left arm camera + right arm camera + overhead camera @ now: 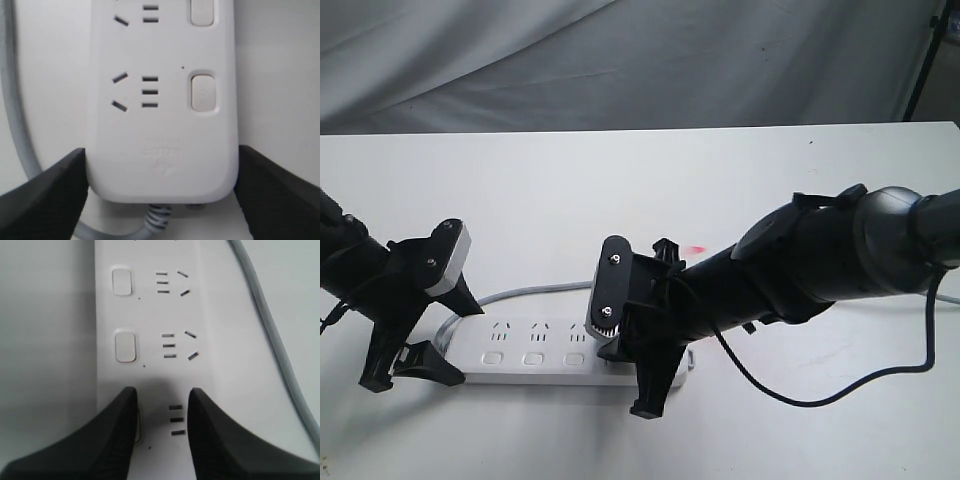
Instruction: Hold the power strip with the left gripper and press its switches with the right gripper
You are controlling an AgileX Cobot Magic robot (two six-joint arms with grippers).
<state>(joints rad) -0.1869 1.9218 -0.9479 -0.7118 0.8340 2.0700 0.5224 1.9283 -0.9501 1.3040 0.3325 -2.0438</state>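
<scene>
The power strip lies flat on the white table, at about 7 o'clock from the middle of the exterior view; its thin grey cord comes out of the 9 o'clock end and bends round toward 12 o'clock.

The left gripper is at that cord end; it is open just as wide as the strip, with one black finger on each long side. In the left wrist view both fingers look like they touch the sides; so the holding part looks done.

The right gripper rests on top of the strip, at about 6 o'clock in the exterior view; its two fingers are close together with a small gap, and it holds nothing. One fingertip sits over a switch and hides most of it; so I think a press is going on now.

Three switches toward the cord end show bare in the exterior view; the ones under the right arm are hidden. No switch shows a light or a mark; so I cannot tell which are pressed and which are left.

No box, bowl or tray shows; the only things that could hold something are the sockets, and every one in view has no plug in it.
</scene>
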